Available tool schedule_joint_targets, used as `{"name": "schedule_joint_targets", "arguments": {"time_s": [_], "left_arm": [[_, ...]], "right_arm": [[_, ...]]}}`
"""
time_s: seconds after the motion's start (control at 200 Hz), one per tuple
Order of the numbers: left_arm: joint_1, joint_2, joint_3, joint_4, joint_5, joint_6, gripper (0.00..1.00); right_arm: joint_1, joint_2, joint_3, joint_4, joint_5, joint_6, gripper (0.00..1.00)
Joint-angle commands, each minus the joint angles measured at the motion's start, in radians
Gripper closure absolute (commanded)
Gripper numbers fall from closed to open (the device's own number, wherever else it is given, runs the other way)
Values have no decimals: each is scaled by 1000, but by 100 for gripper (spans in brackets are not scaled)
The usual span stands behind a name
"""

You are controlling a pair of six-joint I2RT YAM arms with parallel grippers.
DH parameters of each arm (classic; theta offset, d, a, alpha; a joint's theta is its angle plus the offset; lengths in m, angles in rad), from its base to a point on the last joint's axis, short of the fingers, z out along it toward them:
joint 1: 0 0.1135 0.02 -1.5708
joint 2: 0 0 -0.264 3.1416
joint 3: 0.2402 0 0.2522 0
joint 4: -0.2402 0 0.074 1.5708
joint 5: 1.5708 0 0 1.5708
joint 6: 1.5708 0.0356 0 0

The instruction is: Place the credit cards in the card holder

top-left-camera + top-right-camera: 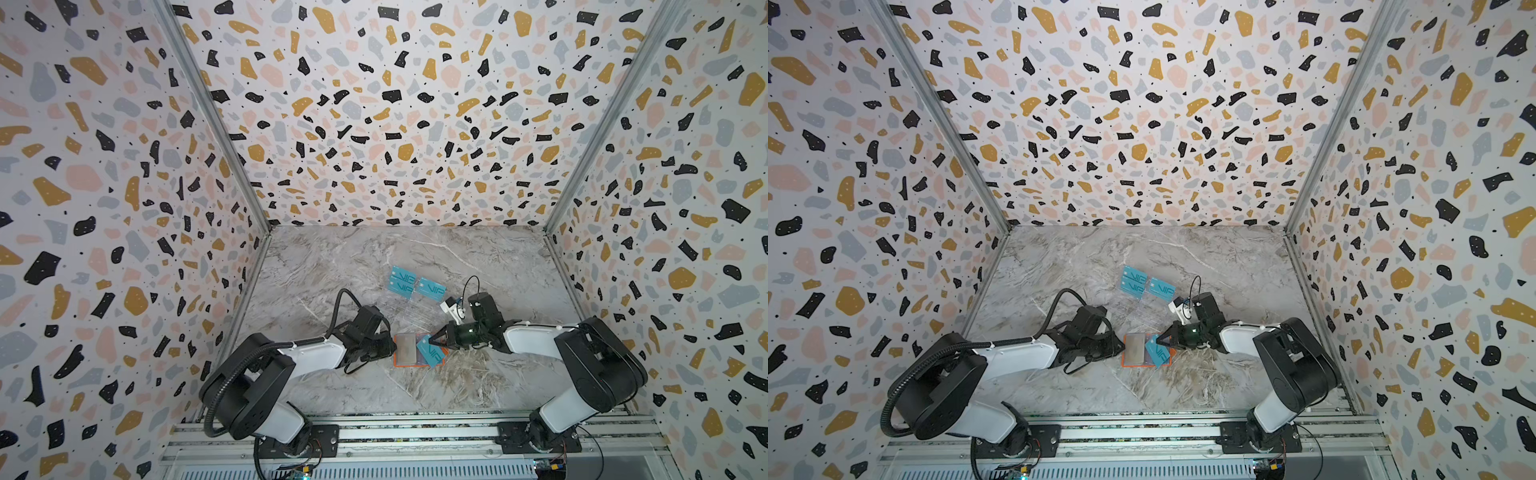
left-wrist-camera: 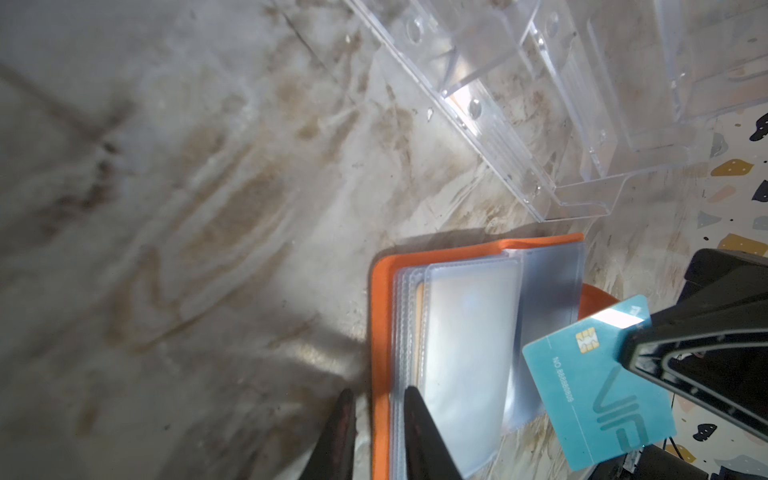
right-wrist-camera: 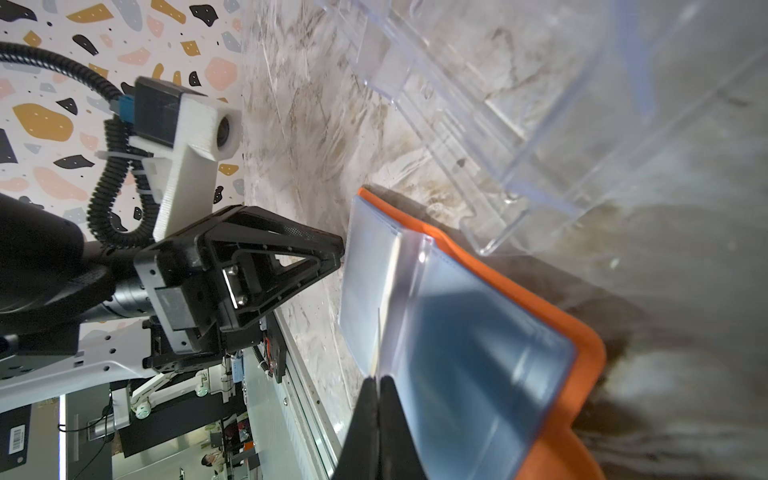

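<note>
The orange card holder (image 1: 405, 350) (image 1: 1136, 350) lies open on the marble table, with its bluish clear sleeves facing up. My left gripper (image 1: 392, 347) (image 2: 380, 415) is closing on its left edge, one finger under the orange cover (image 2: 380, 332) and one on the sleeves. A teal VIP credit card (image 1: 433, 354) (image 2: 598, 386) hangs tilted over the holder's right half. My right gripper (image 1: 432, 340) (image 3: 379, 386) is shut on one end of that card. Three more teal credit cards (image 1: 403, 280) stand further back.
A clear acrylic tiered stand (image 1: 409, 311) (image 2: 540, 124) sits just behind the holder and carries the three teal cards at its far end. The patterned walls enclose the table on three sides. The aluminium rail (image 1: 415, 440) with both arm bases runs along the front.
</note>
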Motion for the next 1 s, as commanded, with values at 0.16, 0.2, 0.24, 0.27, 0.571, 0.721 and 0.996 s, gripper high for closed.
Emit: {"name": "schedule_joint_targets", "arguments": {"time_s": [0.16,0.2,0.24,0.27,0.571,0.721,0.996], "left_arm": [[-7,-121,31,-8,30,-27,75],[-12,-119,43,-3,44,-23,75],[-19,-110,52,6,56,-20,75],[-24,-100,57,13,62,-18,75],[-45,34,85,75,86,-18,76],[-46,61,74,36,66,-5,77],[-46,36,36,16,26,-5,78]], "right_arm": [[-5,19,-1,40,-4,13,100],[-4,22,1,40,-3,11,100],[-3,24,1,43,-2,13,100],[-3,27,1,47,-2,16,100],[11,44,9,59,-1,24,100],[11,26,4,56,4,24,100],[11,26,8,57,1,24,100]]}}
